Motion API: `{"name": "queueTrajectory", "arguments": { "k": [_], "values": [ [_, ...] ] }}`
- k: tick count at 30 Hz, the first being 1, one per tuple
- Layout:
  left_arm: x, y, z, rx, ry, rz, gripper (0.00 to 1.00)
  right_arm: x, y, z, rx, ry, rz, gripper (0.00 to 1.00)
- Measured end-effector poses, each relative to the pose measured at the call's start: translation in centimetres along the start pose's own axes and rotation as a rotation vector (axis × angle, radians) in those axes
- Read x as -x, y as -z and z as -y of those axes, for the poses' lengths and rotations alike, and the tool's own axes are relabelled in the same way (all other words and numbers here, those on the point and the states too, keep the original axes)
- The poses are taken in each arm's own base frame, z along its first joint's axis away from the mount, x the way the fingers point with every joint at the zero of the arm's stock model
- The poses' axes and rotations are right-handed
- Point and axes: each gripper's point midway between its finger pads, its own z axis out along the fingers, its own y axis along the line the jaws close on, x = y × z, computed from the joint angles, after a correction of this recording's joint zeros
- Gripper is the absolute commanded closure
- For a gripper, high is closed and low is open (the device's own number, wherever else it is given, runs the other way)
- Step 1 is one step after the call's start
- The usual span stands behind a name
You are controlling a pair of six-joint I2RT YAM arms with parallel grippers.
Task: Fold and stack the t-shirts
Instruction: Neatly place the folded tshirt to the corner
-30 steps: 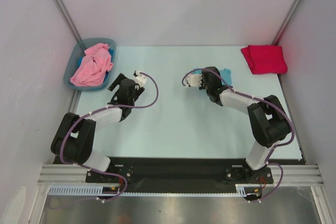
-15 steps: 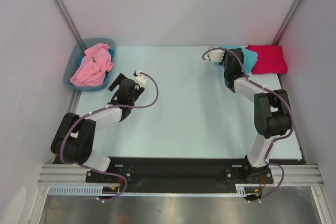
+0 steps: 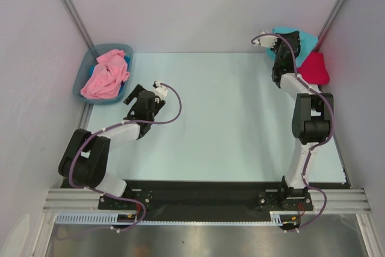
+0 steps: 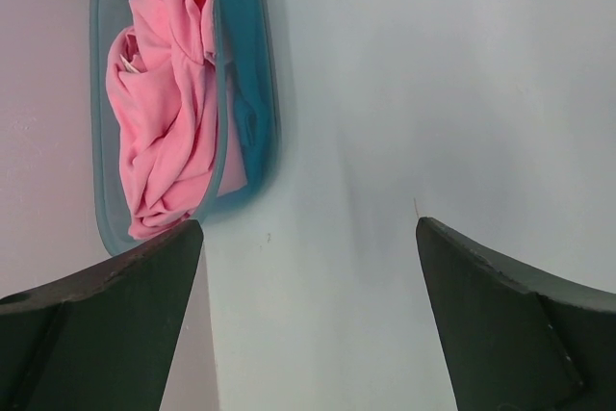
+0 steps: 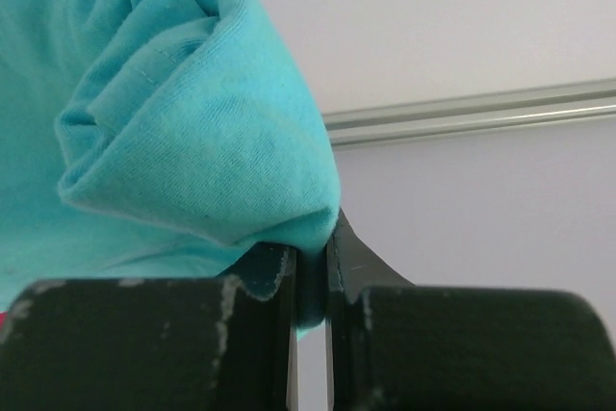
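**Top external view.** The work surface is a flat, pale mint-green table (image 3: 216, 130) enclosed by plain grey-white walls on three sides. Bare aluminium posts (image 3: 67, 5) rise at the two far corners, and a metal rail (image 3: 204, 198) carrying the arm bases runs along the near edge. A grey-blue plastic bin (image 3: 80, 85) sits at the far-left corner and contains the crumpled light pink cotton t-shirt (image 3: 106, 76). The left gripper (image 3: 135, 95) hovers near the bin with its jaws spread wide and nothing between them. The right gripper (image 3: 287, 38) is stretched to the far-right corner, clamped on the teal cotton t-shirt (image 3: 304, 41), which hangs above the folded crimson red t-shirt (image 3: 317, 69) lying on the table.

**Left wrist view.** Both black fingers (image 4: 106, 324) stand far apart over bare table. The bin and pink t-shirt lie ahead to the left, against the wall.

**Right wrist view.** The jaws are pinched narrow on a bunched fold of teal cloth. Behind it are a plain wall and a horizontal aluminium bar (image 5: 481, 113).
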Motion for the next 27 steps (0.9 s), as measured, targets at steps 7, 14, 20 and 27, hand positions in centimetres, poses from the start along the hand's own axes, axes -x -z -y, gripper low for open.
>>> {"name": "queueTrajectory", "arguments": {
  "k": [7, 14, 20, 27],
  "values": [
    [-0.5, 0.3, -0.1, 0.001, -0.017, -0.004, 0.00, -1.9, -4.3, 3.7, -0.120, -0.009, -0.002, 1.00],
    [-1.3, 3.0, -2.2, -0.040, -0.013, 0.036, 0.00, -7.2, -8.4, 2.7, -0.151, 0.006, -0.033, 1.00],
    [-1.4, 4.8, -5.4, -0.049, 0.028, 0.059, 0.00, -12.1, -10.7, 0.7, -0.130, 0.022, -0.036, 1.00],
    [-2.6, 6.0, -5.2, -0.121, 0.027, 0.016, 0.00, -14.7, -12.1, 0.1, -0.139, 0.020, 0.002, 1.00]
  ]
}}
